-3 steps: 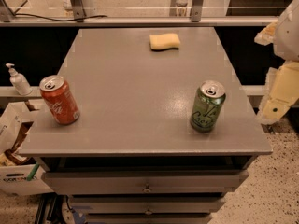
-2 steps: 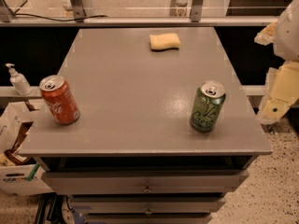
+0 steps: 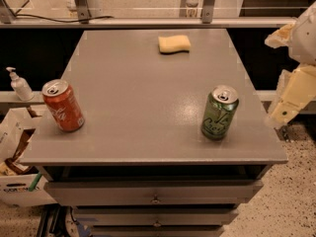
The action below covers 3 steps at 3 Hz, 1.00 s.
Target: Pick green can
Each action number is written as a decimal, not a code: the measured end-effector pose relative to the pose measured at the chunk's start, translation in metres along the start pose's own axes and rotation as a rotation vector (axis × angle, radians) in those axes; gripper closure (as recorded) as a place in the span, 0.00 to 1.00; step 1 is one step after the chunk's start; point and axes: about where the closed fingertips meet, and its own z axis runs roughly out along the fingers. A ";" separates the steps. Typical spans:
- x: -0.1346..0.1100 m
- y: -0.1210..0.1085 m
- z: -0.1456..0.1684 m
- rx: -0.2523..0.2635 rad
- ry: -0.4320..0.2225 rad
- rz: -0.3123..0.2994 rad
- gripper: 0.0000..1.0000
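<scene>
The green can stands upright on the grey table, near its front right corner, with its silver pull-tab top showing. My gripper hangs at the right edge of the view, off the table's right side, to the right of the green can and apart from it. Part of my cream-coloured arm shows above it.
A red cola can stands near the table's front left edge. A yellow sponge lies at the back middle. A hand-pump bottle and a box with bags sit left of the table. Drawers are below the top.
</scene>
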 end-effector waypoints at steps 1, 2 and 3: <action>-0.015 -0.001 0.021 -0.050 -0.068 -0.040 0.00; -0.028 0.004 0.046 -0.098 -0.094 -0.073 0.00; -0.033 0.012 0.067 -0.136 -0.099 -0.085 0.00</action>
